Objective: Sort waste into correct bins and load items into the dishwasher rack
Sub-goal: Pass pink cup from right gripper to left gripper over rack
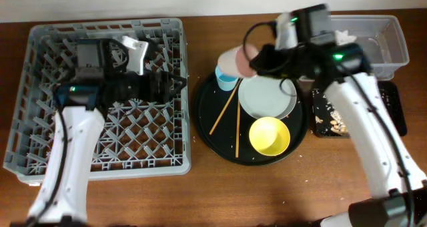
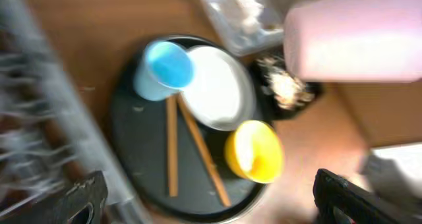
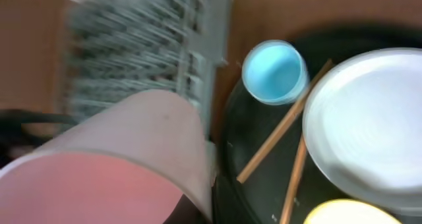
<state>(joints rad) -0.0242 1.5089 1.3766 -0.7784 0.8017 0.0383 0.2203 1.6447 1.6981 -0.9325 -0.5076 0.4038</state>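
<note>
My right gripper is shut on the small pink cup and holds it tilted above the back rim of the round black tray. The cup fills the lower left of the right wrist view and shows in the left wrist view. On the tray are the light-blue cup, white plate, yellow bowl and two chopsticks. My left gripper is open and empty over the right side of the grey dishwasher rack.
The clear tub at the back right holds a white napkin. The shallow black tray beside it holds beige food scraps. My right arm crosses above both bins.
</note>
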